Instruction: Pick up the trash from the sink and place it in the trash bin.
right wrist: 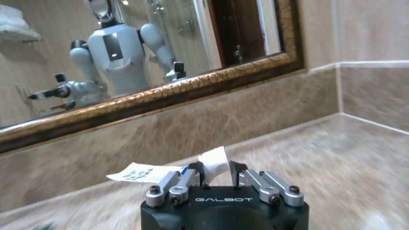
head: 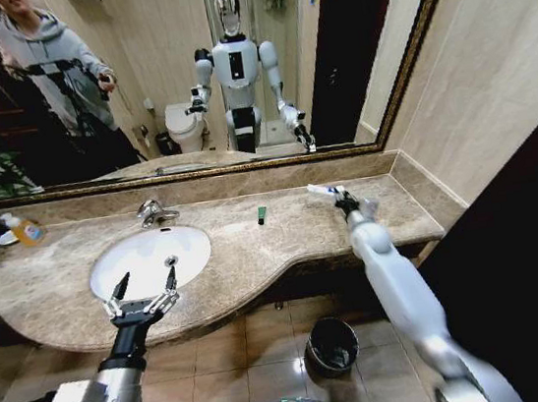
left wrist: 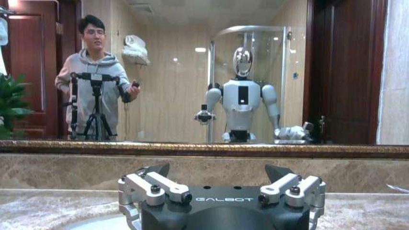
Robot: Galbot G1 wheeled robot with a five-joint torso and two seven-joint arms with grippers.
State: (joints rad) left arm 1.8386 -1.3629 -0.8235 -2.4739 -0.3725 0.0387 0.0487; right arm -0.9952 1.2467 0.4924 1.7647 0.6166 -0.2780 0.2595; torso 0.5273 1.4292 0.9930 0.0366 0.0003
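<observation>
Right gripper (right wrist: 217, 176) over the far right of the countertop (head: 246, 253), fingers pinched on a blue-and-white packet (right wrist: 163, 171). Left gripper (head: 143, 297) spread wide and empty, at the sink's (head: 111, 281) front rim. Small green piece (head: 262, 215) on the counter between them. Bin (head: 332, 344) on the floor below.

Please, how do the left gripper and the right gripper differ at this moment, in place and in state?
The left gripper hovers over the front edge of the sink, while the right gripper is at the back of the countertop near the mirror. The left gripper's fingers are spread open and hold nothing; the right gripper's are closed on a white packet. Both are dark and of the same build.
</observation>
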